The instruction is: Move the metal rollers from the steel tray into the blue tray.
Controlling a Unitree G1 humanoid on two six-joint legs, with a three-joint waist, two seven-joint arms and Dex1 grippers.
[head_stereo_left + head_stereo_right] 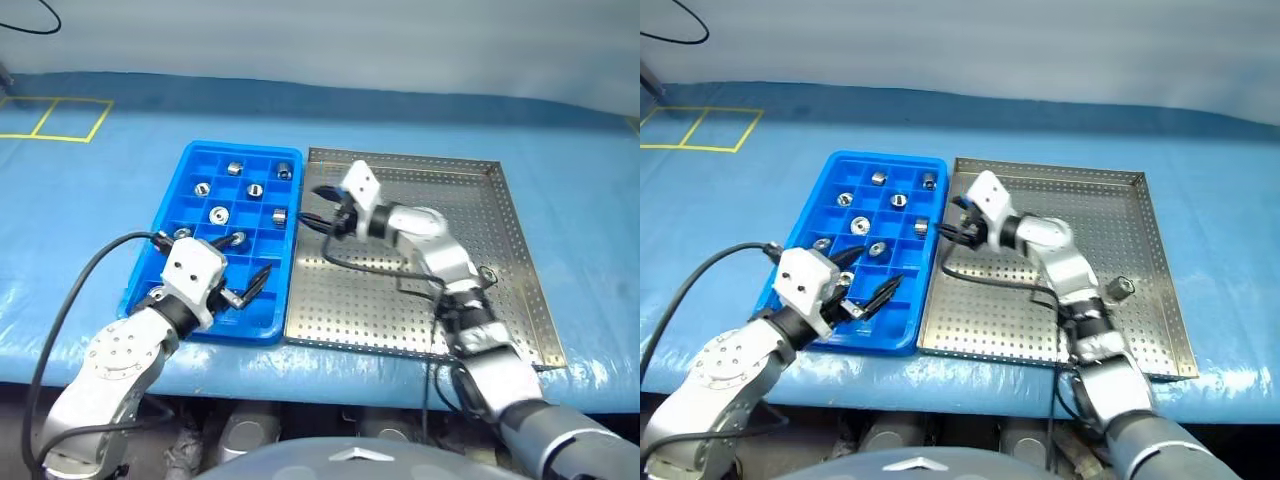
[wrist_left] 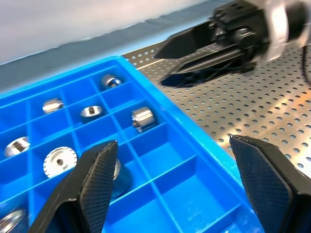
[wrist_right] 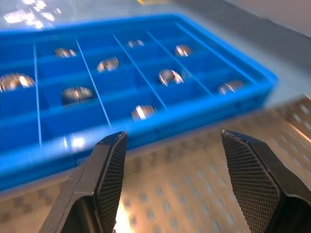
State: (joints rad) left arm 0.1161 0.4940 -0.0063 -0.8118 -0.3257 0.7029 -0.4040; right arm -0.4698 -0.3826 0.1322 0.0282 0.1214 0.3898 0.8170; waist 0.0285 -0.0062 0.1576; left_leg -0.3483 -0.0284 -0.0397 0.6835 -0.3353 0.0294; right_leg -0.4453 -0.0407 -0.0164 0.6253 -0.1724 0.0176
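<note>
Polished steel, rigid and probably slippery, the metal rollers (image 1: 219,214) are judged dense for their size and best pinched across the curved outer wall, not the bored end faces. Short shiny cylinders with a central hole, several lie singly in compartments of the blue tray (image 1: 176,182); one roller (image 1: 1121,287) remains on the steel tray (image 1: 500,225), near its right rim. Left gripper (image 1: 248,285), over the blue tray's near end, and right gripper (image 1: 335,212), at the steel tray's left edge, both stand open and empty.

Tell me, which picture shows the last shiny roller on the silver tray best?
The right eye view: the roller lies unhidden on the silver tray, just right of the right arm. In the left eye view the same roller is partly covered by that arm.
</note>
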